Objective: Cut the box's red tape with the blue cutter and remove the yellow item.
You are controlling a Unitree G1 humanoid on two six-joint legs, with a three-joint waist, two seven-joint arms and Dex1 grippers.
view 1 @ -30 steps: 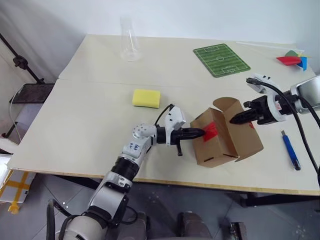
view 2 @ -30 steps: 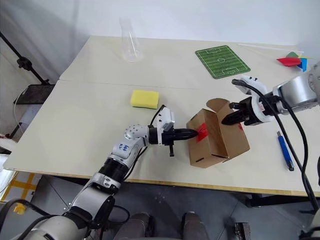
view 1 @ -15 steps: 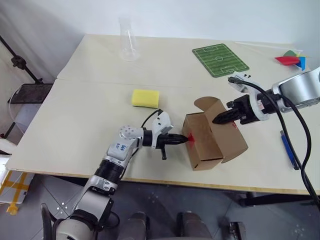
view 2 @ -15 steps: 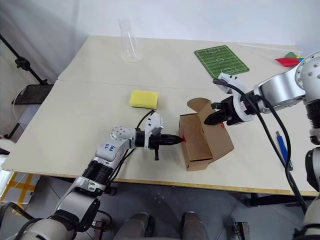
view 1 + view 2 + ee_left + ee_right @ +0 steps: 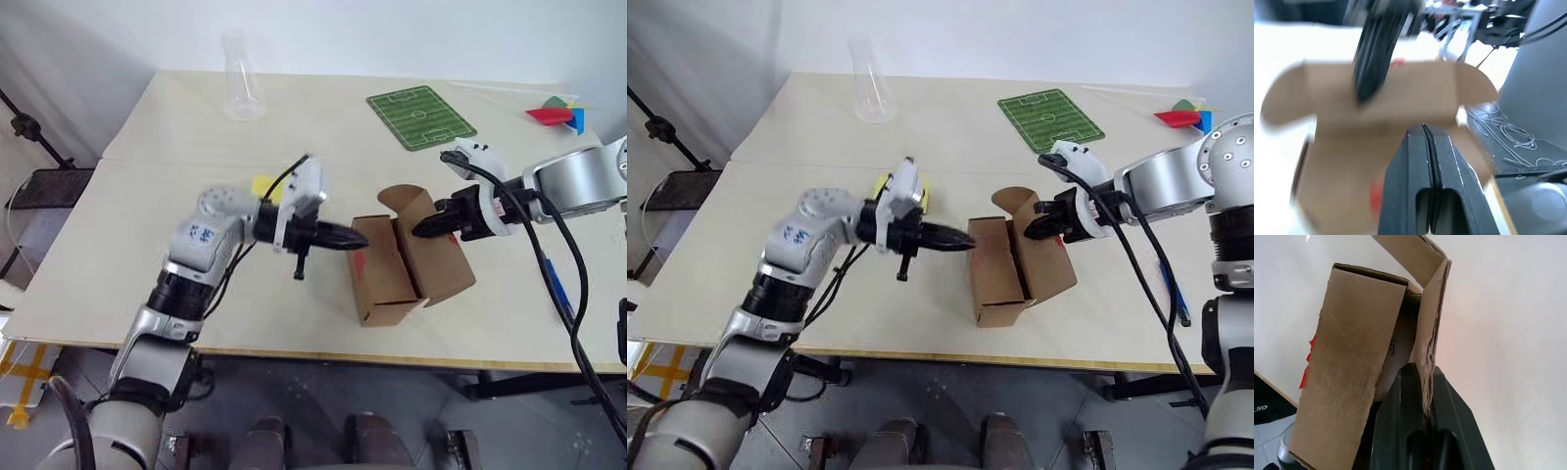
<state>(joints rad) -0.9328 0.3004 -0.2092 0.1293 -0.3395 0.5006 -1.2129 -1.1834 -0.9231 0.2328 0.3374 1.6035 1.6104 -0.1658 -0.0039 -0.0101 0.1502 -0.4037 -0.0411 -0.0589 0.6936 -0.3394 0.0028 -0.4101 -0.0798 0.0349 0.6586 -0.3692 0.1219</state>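
Note:
The brown box (image 5: 384,282) lies near the table's front edge with its flaps standing open. My right gripper (image 5: 419,231) is shut on the edge of one raised flap (image 5: 1426,323). A scrap of red tape (image 5: 1305,369) shows on the box's left flap. My left gripper (image 5: 355,240) is shut and empty, held level above the table, its tip just at the box's upper left edge. The blue cutter (image 5: 1173,294) lies on the table to the right, partly behind my right arm's cable. The yellow item is hidden.
A flat yellow sponge (image 5: 261,183) lies behind my left wrist. At the back stand a clear conical flask (image 5: 235,74), a green football-pitch mat (image 5: 421,116) and a red paper pinwheel (image 5: 552,114). A black cable (image 5: 549,264) hangs from my right arm.
My left arm has lifted, and its gripper has risen from the box's red-taped side to its upper edge. The right gripper and box have shifted slightly left.

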